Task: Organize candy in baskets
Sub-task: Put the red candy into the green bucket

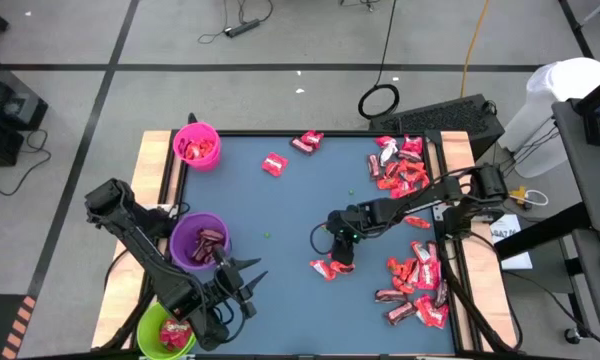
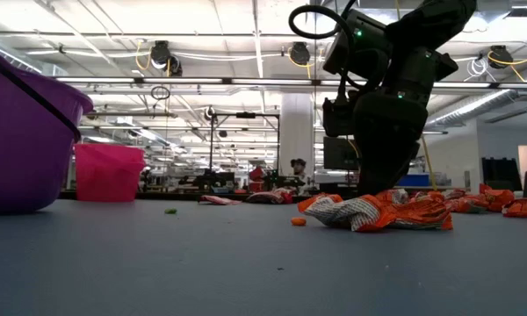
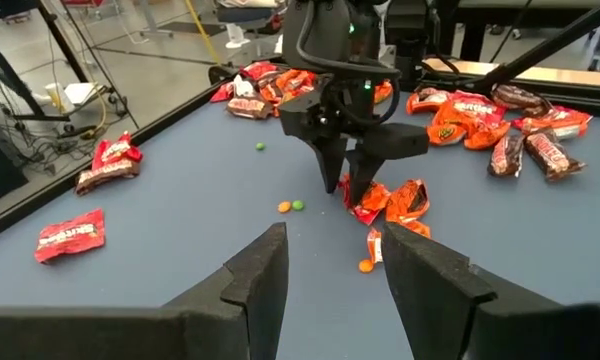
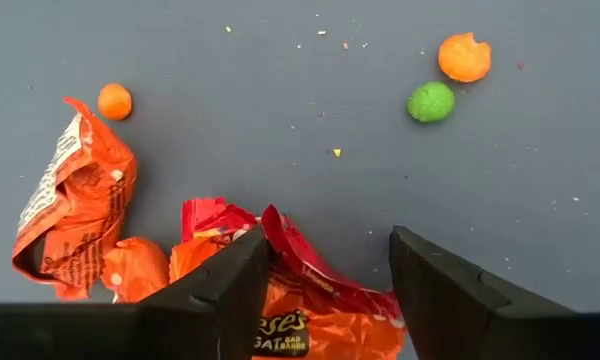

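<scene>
Orange candy point(image 4: 280, 300) between right gripper point(image 4: 330, 290) jaws

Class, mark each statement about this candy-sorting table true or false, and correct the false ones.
1. The right gripper is down over an orange wrapper. True.
2. The purple basket is empty. False: it holds dark candy.
3. The pink basket stands at the table's far left corner. True.
4. The left gripper holds a candy. False: its fingers are open and empty.
5. Most loose candy lies on the left side. False: it lies on the right.
</scene>
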You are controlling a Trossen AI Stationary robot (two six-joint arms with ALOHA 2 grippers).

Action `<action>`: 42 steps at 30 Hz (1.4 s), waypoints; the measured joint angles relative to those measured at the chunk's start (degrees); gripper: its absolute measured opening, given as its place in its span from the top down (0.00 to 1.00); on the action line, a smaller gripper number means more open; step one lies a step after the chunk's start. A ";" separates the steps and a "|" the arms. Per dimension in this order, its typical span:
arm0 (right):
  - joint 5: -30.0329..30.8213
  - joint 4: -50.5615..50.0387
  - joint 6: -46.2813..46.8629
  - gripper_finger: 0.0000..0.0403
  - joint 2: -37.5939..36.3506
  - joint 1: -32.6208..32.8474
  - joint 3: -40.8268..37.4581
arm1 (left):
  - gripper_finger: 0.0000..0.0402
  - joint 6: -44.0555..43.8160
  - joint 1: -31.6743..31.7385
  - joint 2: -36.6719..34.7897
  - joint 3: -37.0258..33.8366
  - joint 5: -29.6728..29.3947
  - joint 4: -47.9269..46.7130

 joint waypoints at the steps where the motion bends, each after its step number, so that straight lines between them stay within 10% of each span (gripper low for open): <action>1: -0.04 0.12 -0.61 0.52 0.18 -0.14 0.01 | 0.58 0.00 0.00 0.00 0.00 0.00 0.07; 13: 0.03 -0.57 -9.16 0.97 -1.07 -0.28 -0.09 | 0.58 0.00 0.01 0.37 0.00 -0.05 0.49; 28: 19.70 11.19 -17.19 0.99 -14.29 6.89 -0.10 | 0.58 0.44 2.09 3.83 0.00 0.43 1.84; 42: 19.47 34.32 -27.67 0.99 -14.35 14.79 -0.04 | 0.58 13.64 4.03 6.44 -0.02 1.42 15.69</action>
